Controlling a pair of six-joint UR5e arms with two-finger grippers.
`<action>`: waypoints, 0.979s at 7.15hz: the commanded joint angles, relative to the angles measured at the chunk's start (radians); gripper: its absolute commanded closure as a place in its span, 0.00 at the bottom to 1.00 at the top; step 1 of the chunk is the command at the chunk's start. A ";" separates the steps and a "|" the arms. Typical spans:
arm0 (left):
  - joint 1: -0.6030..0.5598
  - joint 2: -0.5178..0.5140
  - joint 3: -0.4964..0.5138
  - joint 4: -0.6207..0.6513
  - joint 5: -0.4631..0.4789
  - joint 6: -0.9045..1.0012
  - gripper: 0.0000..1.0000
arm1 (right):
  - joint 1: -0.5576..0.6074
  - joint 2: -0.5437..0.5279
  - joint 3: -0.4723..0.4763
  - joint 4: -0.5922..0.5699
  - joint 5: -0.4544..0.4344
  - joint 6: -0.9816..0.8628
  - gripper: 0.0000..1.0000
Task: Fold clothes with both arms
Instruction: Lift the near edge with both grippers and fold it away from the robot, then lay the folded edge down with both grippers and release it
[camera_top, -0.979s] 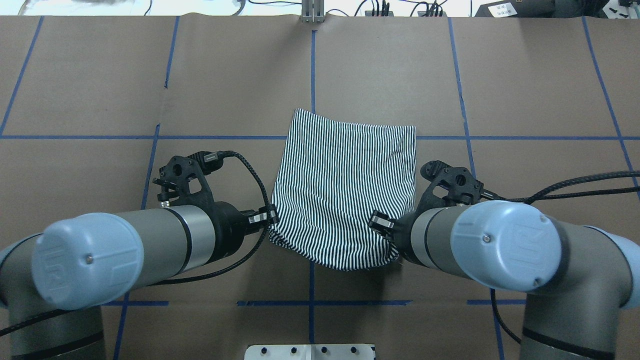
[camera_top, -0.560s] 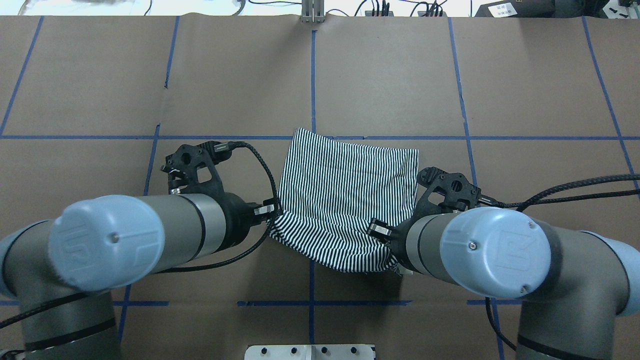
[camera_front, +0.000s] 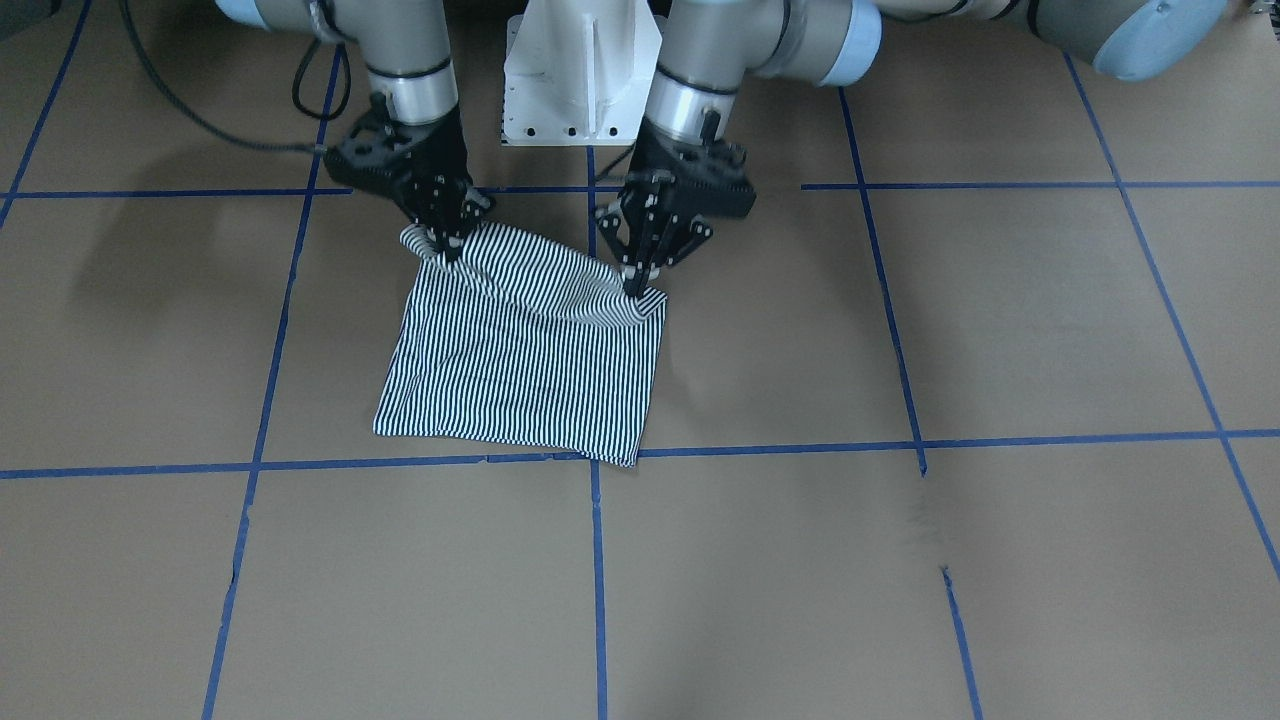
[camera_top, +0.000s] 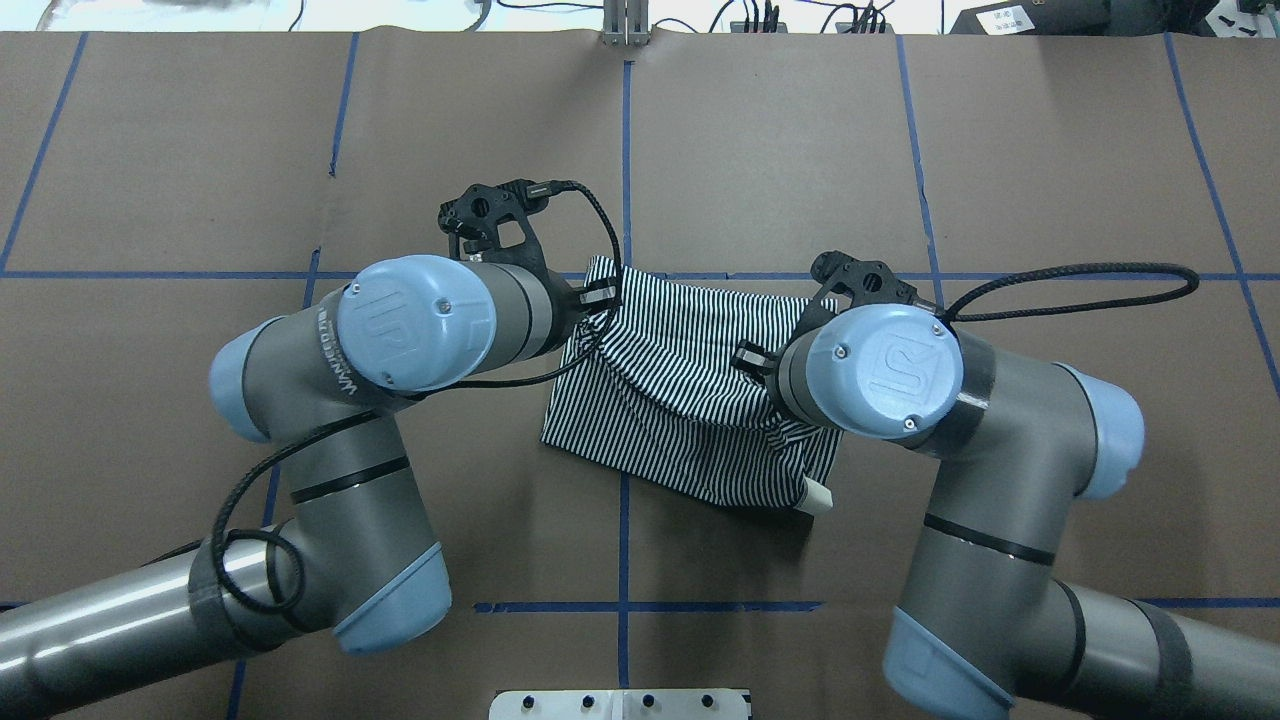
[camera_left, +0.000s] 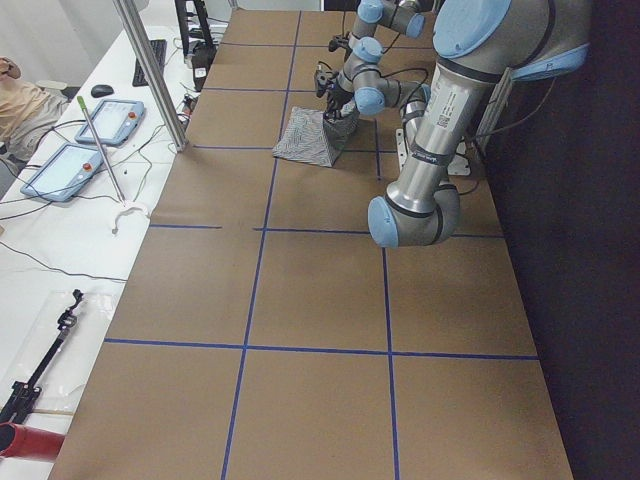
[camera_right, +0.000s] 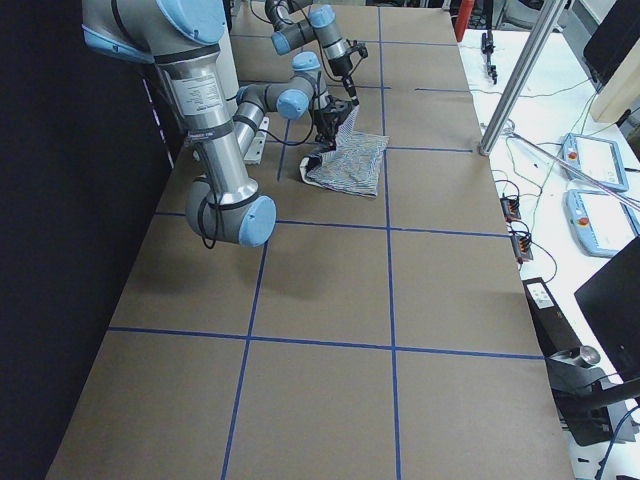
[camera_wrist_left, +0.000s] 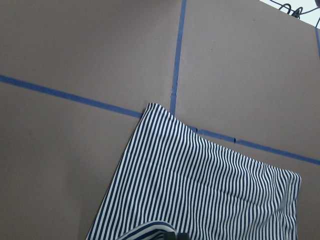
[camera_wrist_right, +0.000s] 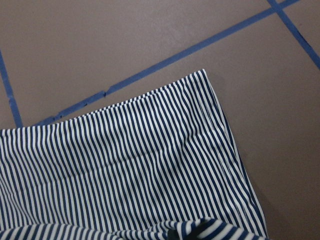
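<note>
Striped shirt (camera_top: 690, 440) lies mid-way across the counter (camera_top: 800, 150), near edge lifted. Left arm (camera_top: 420, 320) and right arm (camera_top: 880, 370), the jaws of each clamped on a lifted corner, have swung forward in the last second, carrying that fold toward the far hem at the tape line (camera_top: 450, 274). Fold looks roughly half made; lay-down remains

Shirt (camera_top: 680, 400): overhead, the right arm (camera_top: 880, 370) covers its right corner from you.
Jaws: your wrist views crop them — barely a sliver.

The table (camera_top: 780, 150) is covered in brown paper and crossed by a grid of blue tape (camera_top: 150, 273). A striped shirt (camera_front: 520, 370) lies near its middle, the shirt's far edge along a tape line.
</note>
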 joint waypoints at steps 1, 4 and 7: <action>-0.013 -0.065 0.153 -0.075 0.001 0.006 1.00 | 0.057 0.088 -0.175 0.036 0.002 -0.013 1.00; -0.013 -0.077 0.274 -0.149 0.004 0.003 1.00 | 0.098 0.102 -0.358 0.239 0.000 -0.050 1.00; -0.017 -0.077 0.288 -0.149 0.004 0.004 1.00 | 0.113 0.102 -0.380 0.243 0.003 -0.091 1.00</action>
